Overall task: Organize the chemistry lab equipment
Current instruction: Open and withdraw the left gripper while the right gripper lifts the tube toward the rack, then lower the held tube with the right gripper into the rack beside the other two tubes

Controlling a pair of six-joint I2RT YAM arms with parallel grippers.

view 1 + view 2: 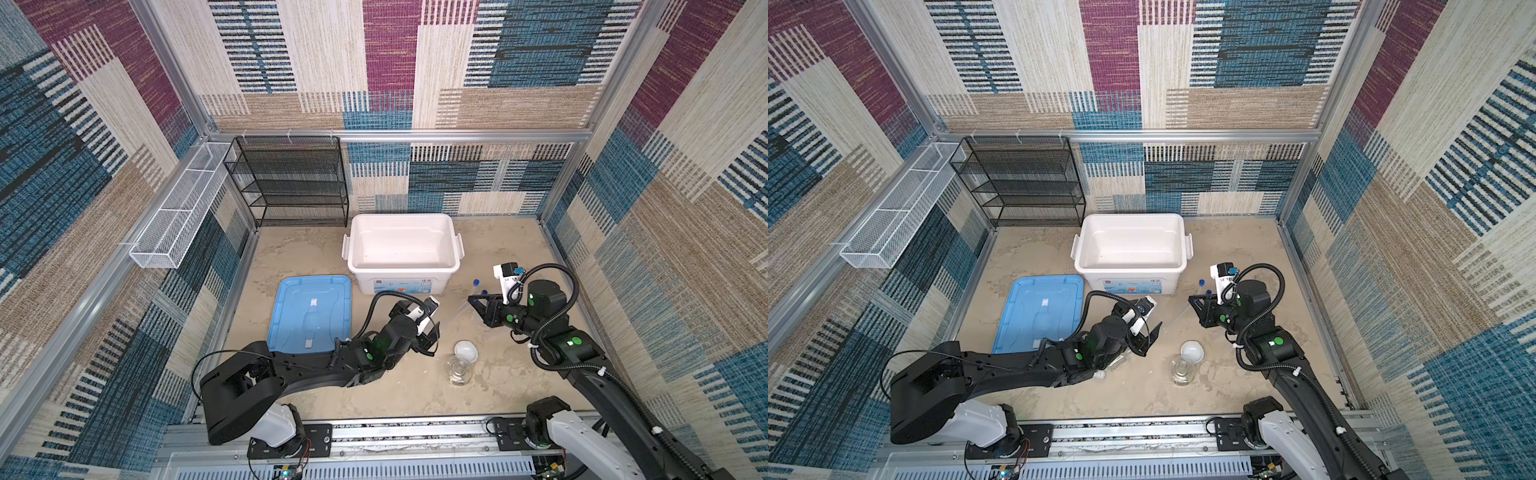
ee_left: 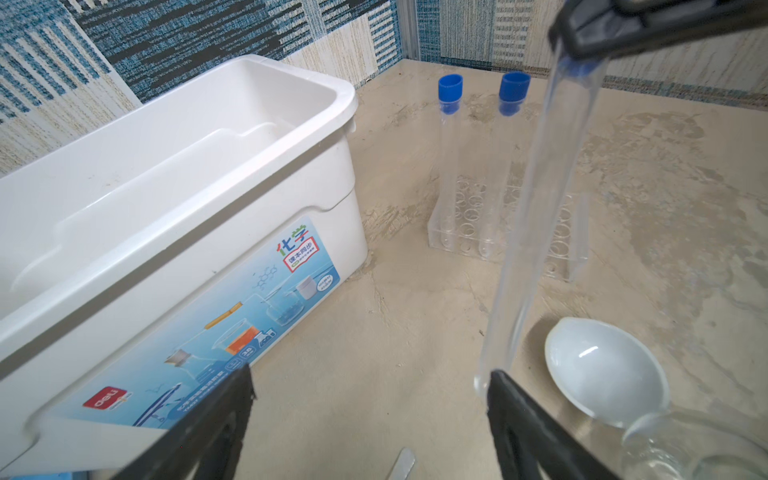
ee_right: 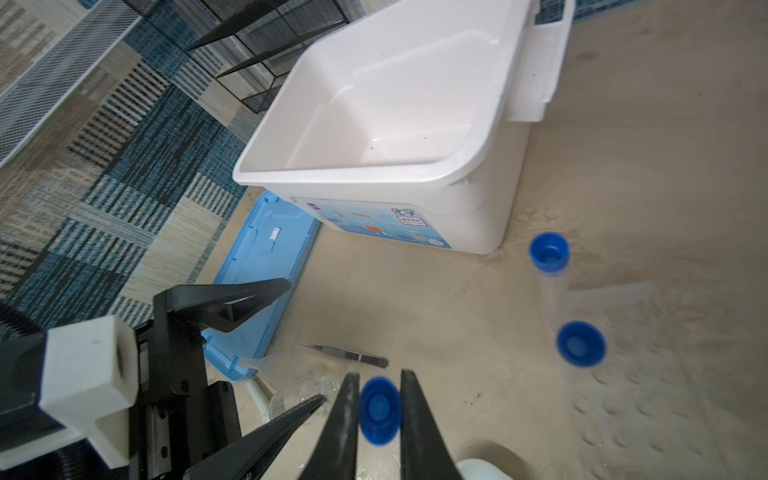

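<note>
Right gripper [image 3: 380, 376] is clamping a blue-capped test tube [image 3: 379, 409] at its cap, jaws closed on it from both sides. Tube is hanging tilted, clear body sloping down toward the left gripper [image 2: 370, 378]; its round end is sitting just beside one left finger [image 2: 519, 419], contact unclear. Left jaws are standing wide apart, gripping nothing. Two more test tubes [image 2: 449, 158] are standing upright in a clear rack [image 2: 569, 249], at 4 o'clock of the white bin [image 1: 403, 270]. White bowl [image 1: 466, 349] is resting at 5 o'clock of the bin, clear glass vessel [image 1: 459, 369] sitting just beside it at its 6 o'clock. Blue lid [image 1: 291, 328] is lying flat at 8 o'clock of the bin. Tweezers [image 3: 345, 354] are lying flat on the floor [image 1: 374, 399] near the lid's corner. Bin is sitting open at 12 o'clock of the floor.
</note>
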